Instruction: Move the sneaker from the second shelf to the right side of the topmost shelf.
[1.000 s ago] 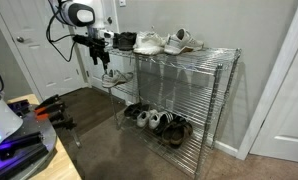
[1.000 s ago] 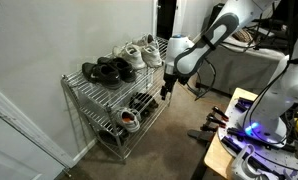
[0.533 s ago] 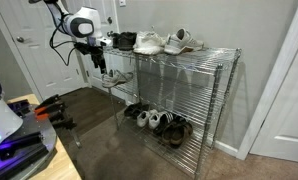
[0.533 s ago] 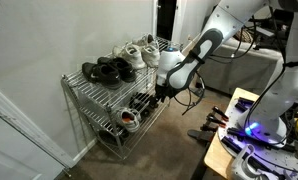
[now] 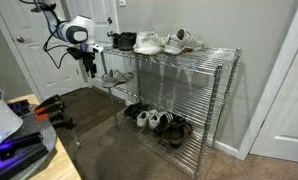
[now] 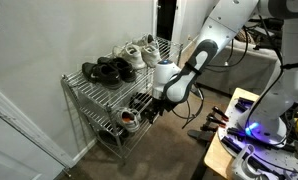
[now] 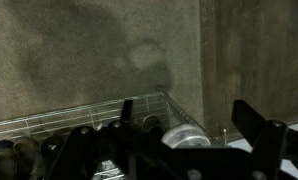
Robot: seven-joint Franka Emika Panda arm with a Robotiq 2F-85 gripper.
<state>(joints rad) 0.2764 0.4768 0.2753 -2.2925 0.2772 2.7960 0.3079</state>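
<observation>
In an exterior view our claw hangs spread and empty just beside the sneaker on the second shelf. In an exterior view the arm crowds the sneaker's end of the rack. In the wrist view a wire rim lies close; we could snag it reaching in.

In the wrist view the three-tier chrome wire rack was dim and blurred. The bottom edge cut off its lower part. Dark rounded shapes below its wires could not be identified. The black gripper ran off that same edge. In an exterior view the white robot arm hid part of the rack's far end. The light grey-white lace-up sneaker on the rack was too small for detail.
</observation>
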